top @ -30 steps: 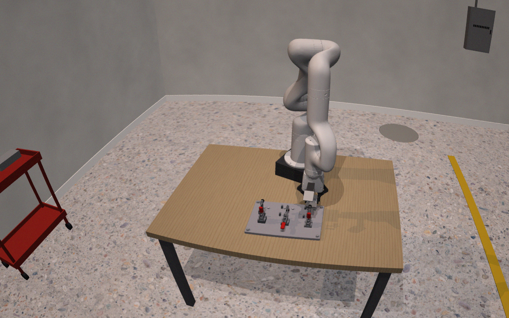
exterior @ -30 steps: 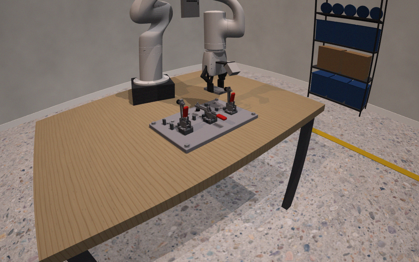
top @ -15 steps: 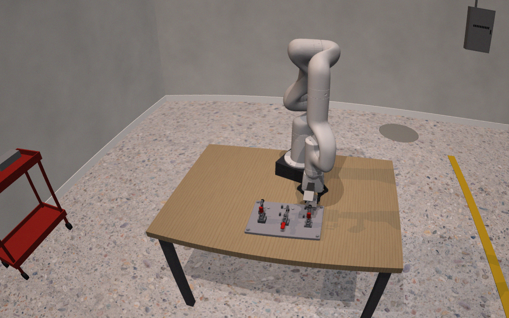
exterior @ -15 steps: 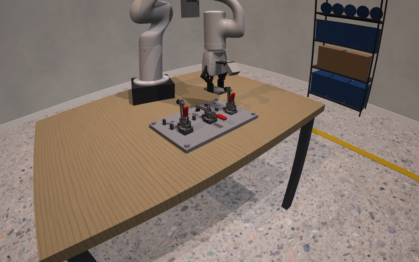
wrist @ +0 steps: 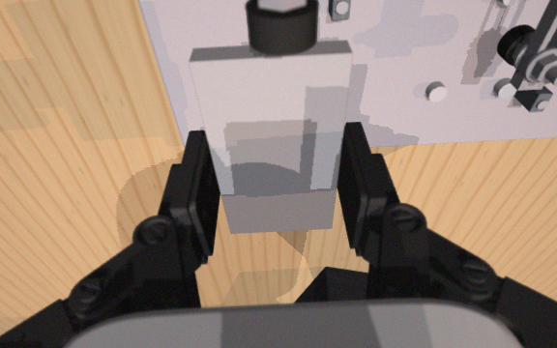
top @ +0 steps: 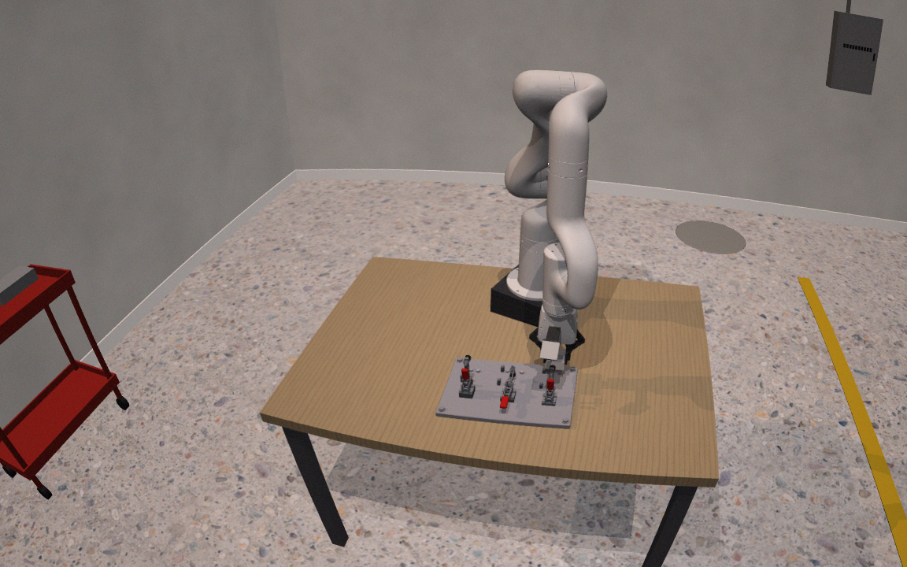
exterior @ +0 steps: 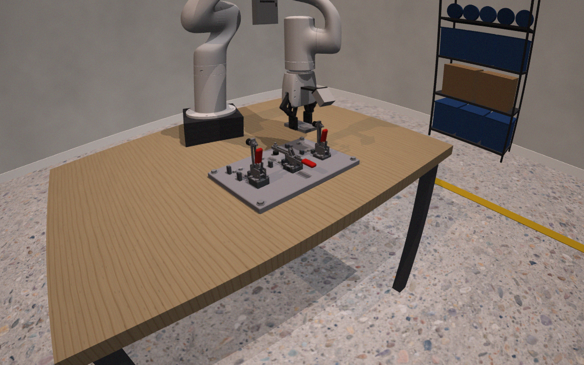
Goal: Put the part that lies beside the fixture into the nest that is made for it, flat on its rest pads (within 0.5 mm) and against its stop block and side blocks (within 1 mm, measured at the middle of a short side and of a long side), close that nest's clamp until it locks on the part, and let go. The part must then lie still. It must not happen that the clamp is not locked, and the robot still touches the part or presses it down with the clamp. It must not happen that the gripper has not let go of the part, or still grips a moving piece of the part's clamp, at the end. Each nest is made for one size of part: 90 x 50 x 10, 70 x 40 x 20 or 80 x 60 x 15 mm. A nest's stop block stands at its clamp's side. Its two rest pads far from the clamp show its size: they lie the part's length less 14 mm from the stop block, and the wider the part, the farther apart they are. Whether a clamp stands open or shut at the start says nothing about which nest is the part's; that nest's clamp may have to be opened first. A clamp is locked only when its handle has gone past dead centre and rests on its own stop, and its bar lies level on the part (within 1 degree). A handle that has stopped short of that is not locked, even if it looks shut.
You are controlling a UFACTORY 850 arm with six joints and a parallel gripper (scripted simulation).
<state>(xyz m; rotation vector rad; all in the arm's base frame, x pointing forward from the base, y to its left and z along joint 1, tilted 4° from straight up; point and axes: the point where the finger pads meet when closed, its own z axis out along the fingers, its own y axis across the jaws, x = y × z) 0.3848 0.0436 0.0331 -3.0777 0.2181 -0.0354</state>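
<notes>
My gripper [wrist: 277,153] [top: 555,361] [exterior: 302,121] is shut on the grey block part [wrist: 269,101] [exterior: 305,127], gripping its long sides near one end. The part hangs low at the far edge of the grey fixture plate [wrist: 404,48] [top: 455,407] [exterior: 280,190], partly over the plate and partly over the table. Its far end points at the open clamp of the end nest, whose red handle [top: 549,383] [exterior: 324,134] stands upright. The clamp's black tip [wrist: 280,24] shows just beyond the part. The middle clamp's handle [top: 504,402] [exterior: 308,162] lies flat. The third clamp's handle [top: 465,372] [exterior: 258,155] stands upright.
The arm's black base [top: 513,299] [exterior: 212,124] stands on the table behind the fixture. The middle clamp's linkage [wrist: 530,58] shows at the right in the wrist view. A red cart [top: 20,352] and a dark shelf rack [exterior: 480,68] stand on the floor away from the table.
</notes>
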